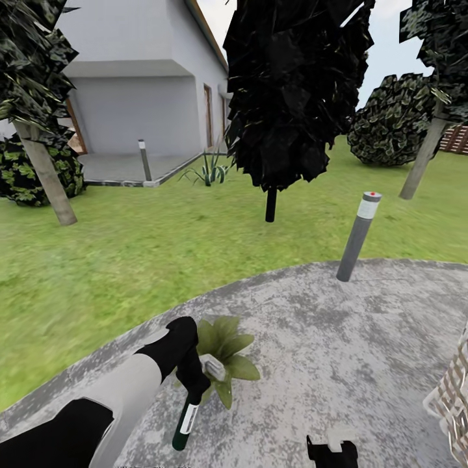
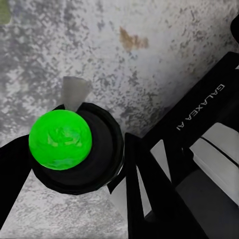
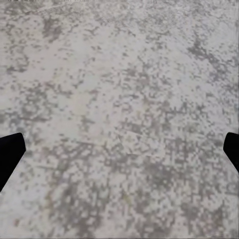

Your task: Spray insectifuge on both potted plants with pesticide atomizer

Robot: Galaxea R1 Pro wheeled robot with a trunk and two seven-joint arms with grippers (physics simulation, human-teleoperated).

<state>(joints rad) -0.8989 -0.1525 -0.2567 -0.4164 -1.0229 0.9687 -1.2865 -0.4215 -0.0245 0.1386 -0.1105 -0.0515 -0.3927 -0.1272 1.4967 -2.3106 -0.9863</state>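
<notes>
One potted plant (image 1: 224, 354) sits beside my left claw (image 1: 195, 383), clamped on the pesticide atomizer (image 1: 185, 419). I aim nozzle at leaves, sweep slowly. Right claw (image 3: 119, 149) spread, idle.

Grey bollard lamp (image 1: 359, 235) stands tilted at the far edge of the patio, a second bollard lamp (image 1: 143, 160) well beyond it by the concrete porch slab (image 1: 130, 168) of the white house (image 1: 149, 71). Dark-foliaged tree (image 1: 292, 91) on a thin black trunk at centre, pale-trunked trees at left (image 1: 44, 172) and right (image 1: 426, 153), round bush (image 1: 390, 120) behind the right one, spiky striped plant (image 1: 209, 170) near the porch corner. Wicker chair edge (image 1: 452, 396) at the right border; small brown stain (image 2: 133, 40) on the speckled paving in the left wrist view.
</notes>
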